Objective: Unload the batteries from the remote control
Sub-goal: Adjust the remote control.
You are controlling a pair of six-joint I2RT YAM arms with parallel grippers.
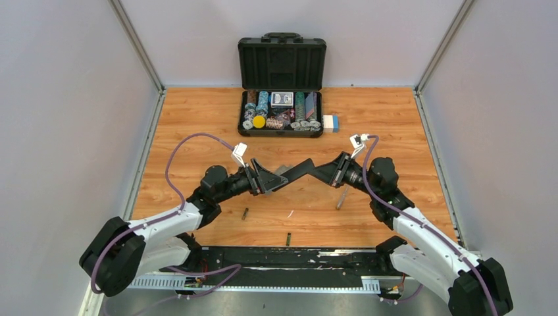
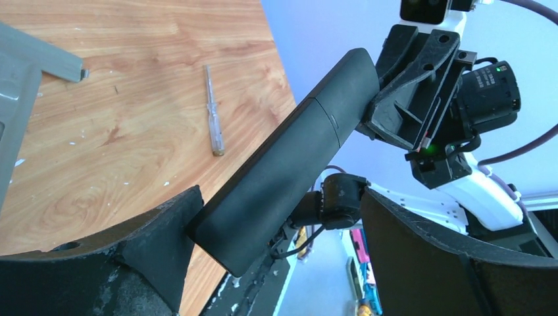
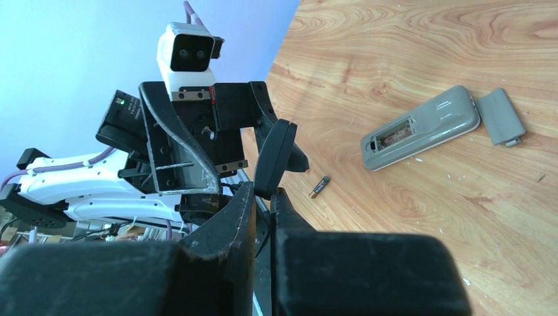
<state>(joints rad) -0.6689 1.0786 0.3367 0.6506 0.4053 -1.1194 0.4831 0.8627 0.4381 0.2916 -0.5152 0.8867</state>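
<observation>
Top external view puts the long black plastic remote control [image 1: 299, 172] in mid-air at the centre of the frame, bridging our two arms. Our right gripper [image 1: 329, 170] is clamped on its right-hand end. Our left gripper [image 1: 273, 179] stands wide apart, jaws straddling the free left-hand end without pinching it. In the left wrist view that end looks to touch one finger [image 2: 177, 224] at lower left. From there the long axis climbs to the upper right, with a cover seam crossing the back partway up. We judge the left arm is about to grip and hold the remote while the right lets go. Two slim dark cylindrical batteries lie on the wooden table [image 1: 197, 131]: one battery [image 1: 245, 213] below the left gripper, another battery [image 1: 288, 238] at lower centre. Any cells inside the black remote are hidden. A grey remote [image 3: 421, 128] lies at right in the right wrist view, bay open, its grey cover [image 3: 501, 116] beside it.
</observation>
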